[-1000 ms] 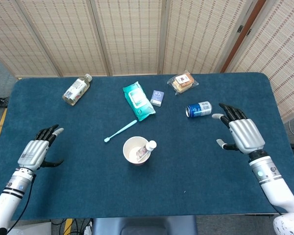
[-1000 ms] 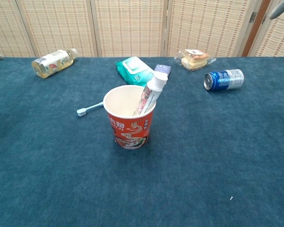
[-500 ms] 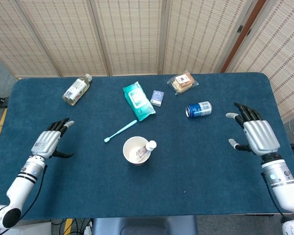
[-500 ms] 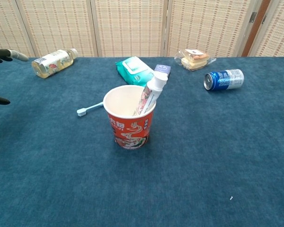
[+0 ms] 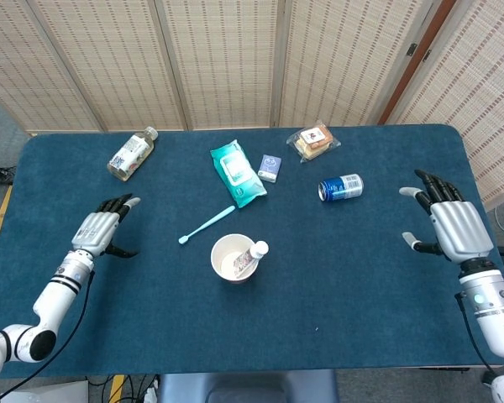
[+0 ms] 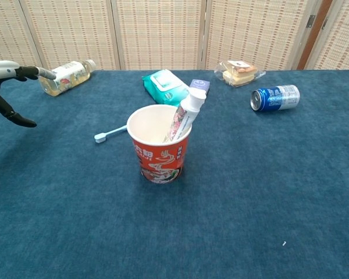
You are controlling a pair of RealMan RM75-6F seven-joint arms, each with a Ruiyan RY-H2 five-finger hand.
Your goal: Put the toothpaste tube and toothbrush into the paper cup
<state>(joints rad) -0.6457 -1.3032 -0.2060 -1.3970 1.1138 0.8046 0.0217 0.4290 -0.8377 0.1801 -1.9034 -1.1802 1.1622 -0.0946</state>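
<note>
The left hand [image 5: 103, 229] hovers over the near-left part of the blue desk [image 5: 370, 285], its fingers apart and holding nothing. Beyond it, near the far left edge, a drink bottle [image 5: 131, 154] lies on its side. The toothbrush [image 5: 206, 225] lies flat on the desk, just left of and behind the paper cup [image 5: 233, 259], apart from it. The cup stands upright near the middle, and the toothpaste tube [image 6: 185, 118] leans inside it with its white cap above the rim. Behind the cup lie a green wipes pack [image 5: 237, 172] and a small blue box [image 5: 270, 167]; further right are what looks like a wrapped sandwich [image 5: 313, 141] and a blue can [image 5: 341, 186] on its side. The right hand [image 5: 450, 227] hangs near the right edge, fingers spread and empty.
</note>
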